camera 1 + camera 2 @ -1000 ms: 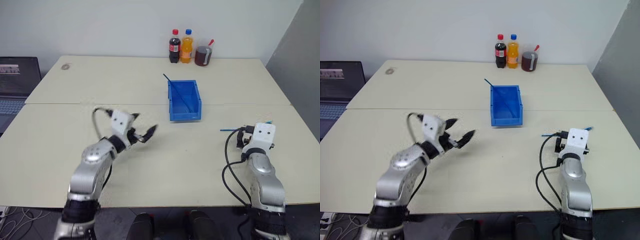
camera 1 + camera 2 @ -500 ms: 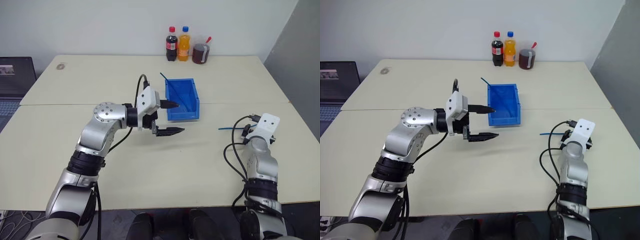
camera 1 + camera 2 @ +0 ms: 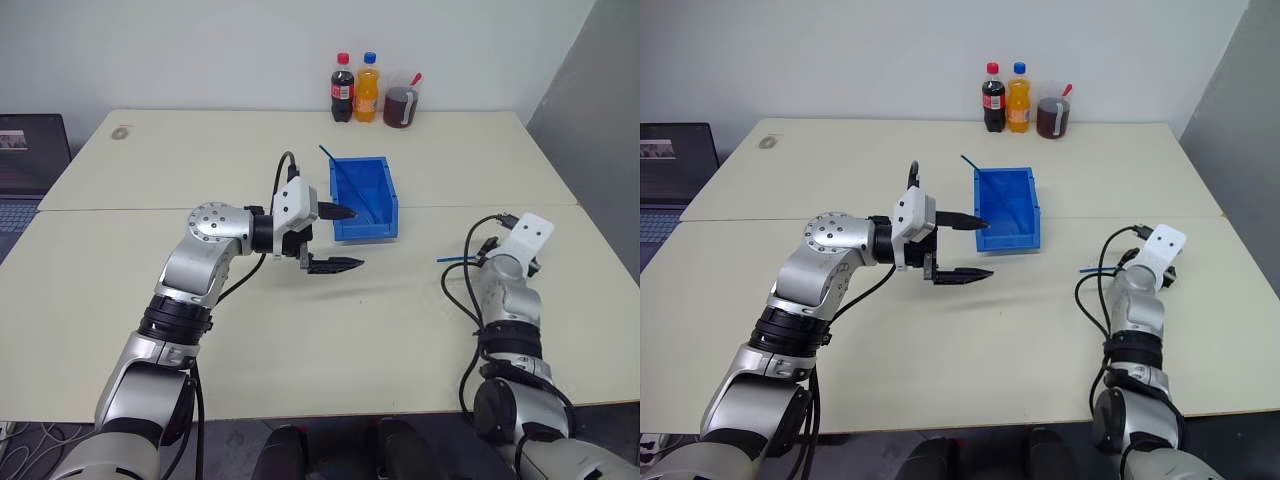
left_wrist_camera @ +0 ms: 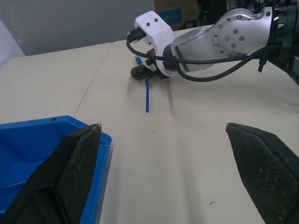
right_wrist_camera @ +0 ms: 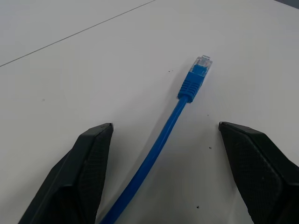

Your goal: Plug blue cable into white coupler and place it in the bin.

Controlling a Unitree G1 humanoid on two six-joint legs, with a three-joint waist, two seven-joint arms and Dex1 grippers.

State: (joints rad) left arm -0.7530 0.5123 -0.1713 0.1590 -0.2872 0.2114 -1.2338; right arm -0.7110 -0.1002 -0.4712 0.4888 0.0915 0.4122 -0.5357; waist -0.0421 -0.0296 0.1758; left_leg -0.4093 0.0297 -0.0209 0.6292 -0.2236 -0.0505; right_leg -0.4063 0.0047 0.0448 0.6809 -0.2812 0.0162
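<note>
Left gripper hangs above the table with its two black fingers spread wide and nothing between them, its tips just beside the front left corner of the bin. That bright-blue bin stands near the table's middle, with a thin dark-blue strand leaning inside it. At the far edge stand a cola bottle, an orange bottle and a dark cup. Further right, the blue cable lies flat on the table, its clear plug pointing away from the right gripper, whose fingers stand wide apart on either side of the cord without touching it.
</note>
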